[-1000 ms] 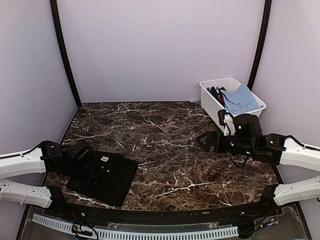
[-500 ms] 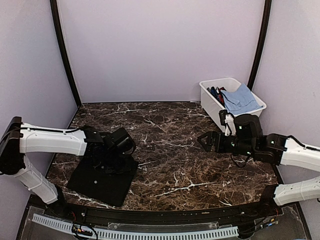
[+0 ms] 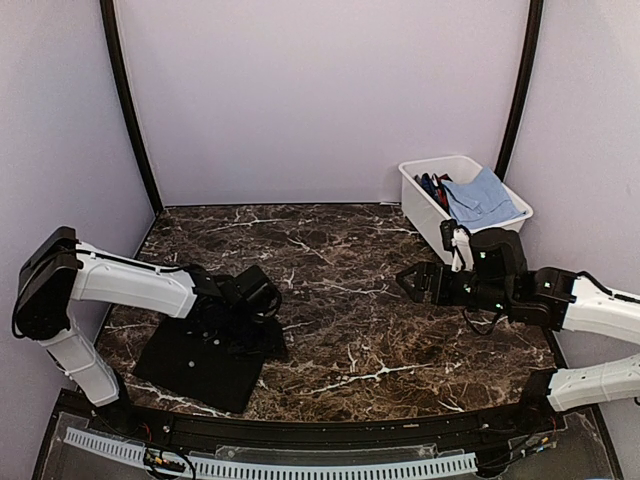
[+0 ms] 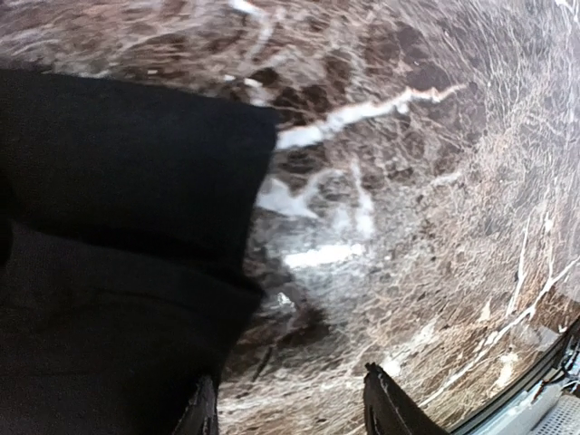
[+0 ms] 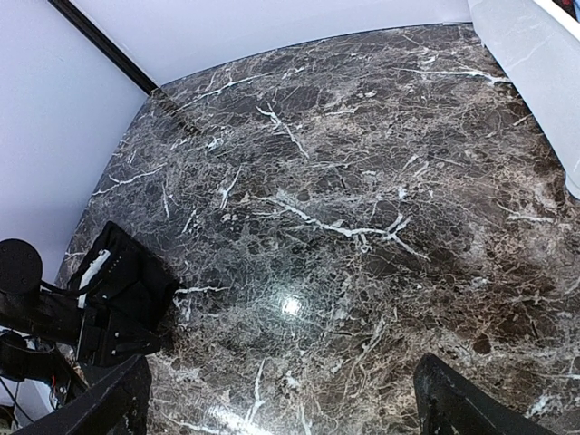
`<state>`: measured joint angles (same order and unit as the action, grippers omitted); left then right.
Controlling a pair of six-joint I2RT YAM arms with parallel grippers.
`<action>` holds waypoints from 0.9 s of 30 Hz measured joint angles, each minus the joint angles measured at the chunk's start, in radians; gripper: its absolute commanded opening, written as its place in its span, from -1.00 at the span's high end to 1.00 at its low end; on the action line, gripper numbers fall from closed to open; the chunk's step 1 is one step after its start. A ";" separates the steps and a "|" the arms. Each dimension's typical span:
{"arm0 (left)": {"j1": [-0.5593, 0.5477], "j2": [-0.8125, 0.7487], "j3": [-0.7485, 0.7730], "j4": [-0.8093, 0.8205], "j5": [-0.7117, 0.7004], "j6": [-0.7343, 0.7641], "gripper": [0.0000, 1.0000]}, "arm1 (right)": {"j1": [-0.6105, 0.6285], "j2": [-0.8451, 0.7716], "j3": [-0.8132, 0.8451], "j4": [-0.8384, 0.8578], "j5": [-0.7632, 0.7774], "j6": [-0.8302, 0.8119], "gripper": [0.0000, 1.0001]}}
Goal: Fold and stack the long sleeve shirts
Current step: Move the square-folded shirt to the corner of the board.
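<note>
A plain black long sleeve shirt point(image 3: 200, 360) lies folded flat at the table's near left. My left gripper point(image 3: 268, 325) hangs low over the shirt's right edge. In the left wrist view the black cloth point(image 4: 118, 245) fills the left half, and the left gripper point(image 4: 294, 412) is open, one fingertip point(image 4: 204, 412) over the cloth's edge and the other over bare marble, with nothing between them. My right gripper point(image 3: 410, 283) hovers wide open over the table's right side. The right wrist view shows only marble between the right gripper's point(image 5: 285, 403) fingers.
A white bin point(image 3: 415, 200) stands at the back right corner, holding a light blue garment point(image 3: 480, 198) and some darker cloth. Lilac walls close in the back and both sides. Dark marble tabletop point(image 3: 330, 270) lies between the two arms.
My left arm has moved from over the folded black shirt to its right edge. The shirt's right edge looks slightly shifted. The right arm has barely moved.
</note>
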<state>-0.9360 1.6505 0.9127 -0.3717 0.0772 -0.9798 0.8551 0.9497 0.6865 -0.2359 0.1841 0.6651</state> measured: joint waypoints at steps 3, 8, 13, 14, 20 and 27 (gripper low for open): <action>0.030 -0.045 -0.057 0.037 0.015 -0.002 -0.10 | 0.000 0.000 0.000 0.000 0.000 0.002 -0.96; 0.111 -0.148 -0.169 0.068 0.023 -0.003 -0.11 | 0.000 0.000 0.000 0.000 0.000 0.002 -0.96; 0.213 -0.251 -0.270 0.088 0.034 0.002 -0.10 | 0.000 0.005 0.000 0.001 0.000 0.002 -0.96; 0.233 -0.268 -0.286 0.089 0.037 0.005 -0.11 | 0.000 0.006 0.000 0.001 0.000 0.002 -0.96; 0.353 -0.361 -0.370 0.106 0.067 0.029 -0.10 | 0.000 0.008 0.000 0.001 -0.001 0.002 -0.96; 0.450 -0.429 -0.412 0.082 0.083 0.069 -0.11 | 0.000 0.008 0.000 0.001 -0.001 0.002 -0.96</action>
<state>-0.4862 1.2213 0.5007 -0.2897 0.1600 -0.9104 0.8551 0.9573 0.6865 -0.2348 0.1833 0.6670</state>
